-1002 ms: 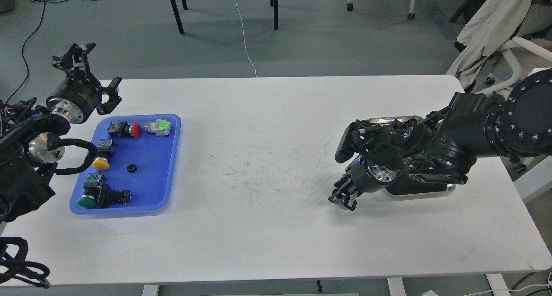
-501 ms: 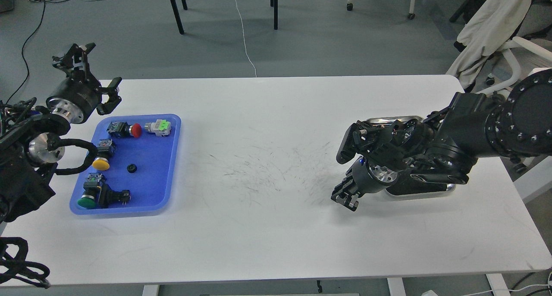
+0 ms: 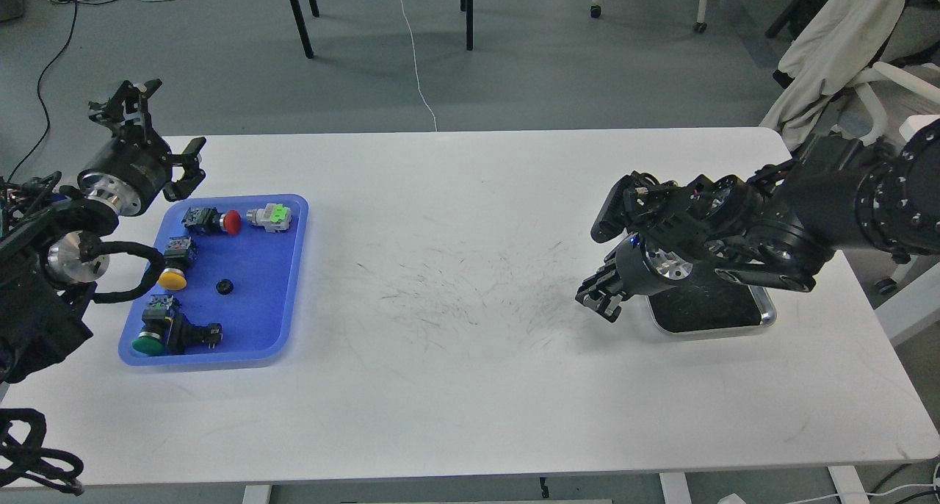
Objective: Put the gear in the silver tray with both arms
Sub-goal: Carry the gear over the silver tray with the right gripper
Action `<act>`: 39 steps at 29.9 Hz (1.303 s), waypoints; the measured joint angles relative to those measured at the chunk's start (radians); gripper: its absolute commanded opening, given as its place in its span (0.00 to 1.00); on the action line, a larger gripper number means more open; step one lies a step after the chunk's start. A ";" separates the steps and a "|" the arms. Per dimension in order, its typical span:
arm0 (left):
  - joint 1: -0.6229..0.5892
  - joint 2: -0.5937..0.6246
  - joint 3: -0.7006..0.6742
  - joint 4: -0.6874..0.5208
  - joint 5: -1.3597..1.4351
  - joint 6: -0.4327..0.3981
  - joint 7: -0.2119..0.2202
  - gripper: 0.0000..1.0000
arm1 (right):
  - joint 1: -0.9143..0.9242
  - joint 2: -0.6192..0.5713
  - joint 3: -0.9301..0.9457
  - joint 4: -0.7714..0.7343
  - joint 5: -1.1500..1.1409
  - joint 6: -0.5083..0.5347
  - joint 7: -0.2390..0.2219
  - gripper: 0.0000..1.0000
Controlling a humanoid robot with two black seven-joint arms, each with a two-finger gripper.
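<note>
As right arm (image 3: 808, 210) lifted, silver tray (image 3: 764, 319) uncovered.

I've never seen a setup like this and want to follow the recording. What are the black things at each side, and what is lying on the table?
The camera sits in the robot's head, looking down at a white table. The black shapes are its two arms. The left gripper, open and empty, hovers behind a blue tray that holds push-button switches and a small black gear. The right gripper hangs beside the silver tray; it is closed, and nothing shows in it.
</note>
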 measured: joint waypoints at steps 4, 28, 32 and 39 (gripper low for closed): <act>0.000 0.000 0.000 0.000 0.000 0.000 0.000 0.98 | 0.006 -0.074 0.052 -0.025 0.002 0.002 0.000 0.02; 0.010 -0.001 0.000 -0.006 0.002 0.000 0.000 0.98 | -0.277 -0.408 0.311 -0.299 0.037 -0.001 -0.003 0.02; 0.011 0.003 -0.001 -0.009 0.001 0.000 -0.002 0.98 | -0.316 -0.390 0.322 -0.354 0.037 -0.002 -0.004 0.02; 0.011 0.010 -0.007 -0.011 -0.001 0.000 -0.003 0.98 | -0.378 -0.284 0.319 -0.469 0.036 0.001 -0.004 0.02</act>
